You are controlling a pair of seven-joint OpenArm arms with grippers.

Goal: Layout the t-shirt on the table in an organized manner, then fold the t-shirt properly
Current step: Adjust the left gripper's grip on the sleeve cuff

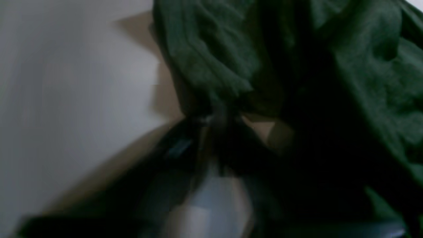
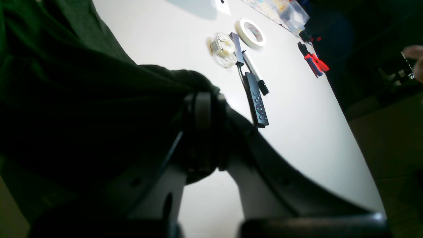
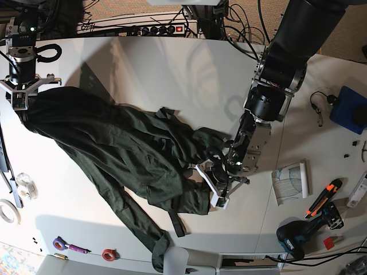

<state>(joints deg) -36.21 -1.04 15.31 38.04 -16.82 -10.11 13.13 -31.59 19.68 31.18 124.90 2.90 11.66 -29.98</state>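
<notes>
We see right gripper [image 3: 20, 103] at the tabletop's left edge, jaws clamped on t-shirt [image 3: 126, 154] hem. Shirt is crumpled across centre. Left gripper [image 3: 221, 186] near the front edge looks pinched on a bunch. Drill [image 3: 295, 238] sits front-right.

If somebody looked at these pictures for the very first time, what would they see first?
Probably the big dark green t-shirt, crumpled and stretched across the white table. The right gripper pinches one end of it by the table's far left corner in the base view, and the left gripper meets its bunched other end near the middle. A power drill lies near the front right corner.
</notes>
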